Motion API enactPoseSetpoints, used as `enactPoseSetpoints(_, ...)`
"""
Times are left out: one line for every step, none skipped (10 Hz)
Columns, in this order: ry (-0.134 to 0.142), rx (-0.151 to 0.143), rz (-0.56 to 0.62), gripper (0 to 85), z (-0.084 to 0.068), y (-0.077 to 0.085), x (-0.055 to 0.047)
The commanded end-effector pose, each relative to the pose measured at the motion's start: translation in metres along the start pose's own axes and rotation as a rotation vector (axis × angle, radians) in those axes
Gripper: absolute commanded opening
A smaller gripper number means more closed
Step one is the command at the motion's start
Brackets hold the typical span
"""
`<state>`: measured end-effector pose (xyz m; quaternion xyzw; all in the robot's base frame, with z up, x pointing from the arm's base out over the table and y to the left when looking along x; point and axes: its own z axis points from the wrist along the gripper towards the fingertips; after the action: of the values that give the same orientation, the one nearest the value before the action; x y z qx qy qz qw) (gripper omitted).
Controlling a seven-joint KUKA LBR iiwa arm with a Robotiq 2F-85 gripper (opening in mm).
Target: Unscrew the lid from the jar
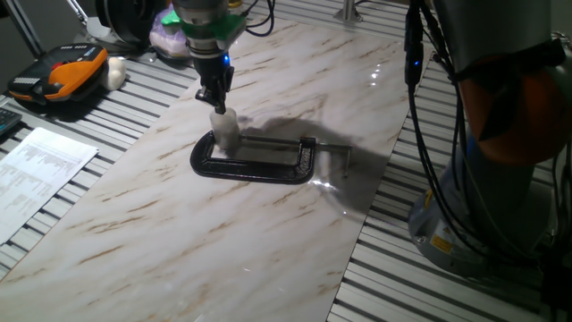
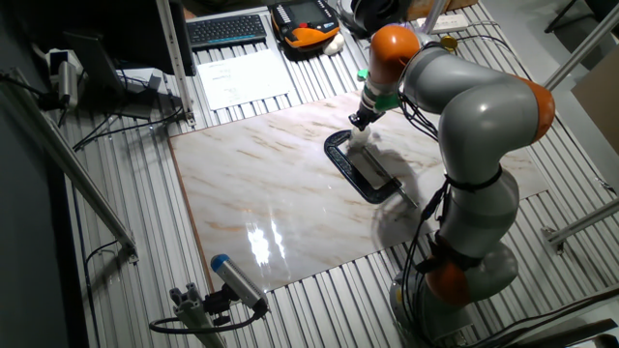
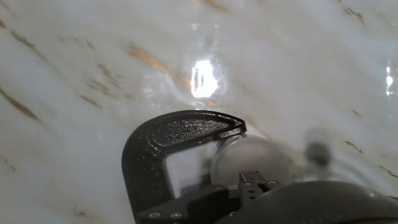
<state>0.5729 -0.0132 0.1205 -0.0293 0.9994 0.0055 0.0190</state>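
The jar [image 1: 225, 132] is standing upright, pinched in the black C-clamp [image 1: 259, 161] on the marble board. The gripper [image 1: 216, 105] is hovering at the lid [image 3: 249, 158]; its fingers are shut and not gripping it. Next, probably, the fingers open.

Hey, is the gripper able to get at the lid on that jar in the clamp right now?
Probably yes. The gripper is right above the lid, at the top of the jar held in the black C-clamp. Nothing stands between them; actual contact can't be told.
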Motion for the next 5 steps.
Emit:
enactPoseSetpoints(0.007,-0.001,-0.011,0.0,0.0014,-0.0021,0.0006)
enactPoseSetpoints(0.010,-0.004,-0.013,0.0,0.0018,-0.0033,0.0011)
enactPoseSetpoints(0.011,-0.001,-0.008,0.0,0.0034,-0.0028,0.0002)
enactPoseSetpoints(0.010,-0.001,-0.008,0.0,0.0039,-0.0029,-0.0002)
enactPoseSetpoints(0.010,-0.004,-0.006,0.0,0.0041,-0.0024,-0.0004)
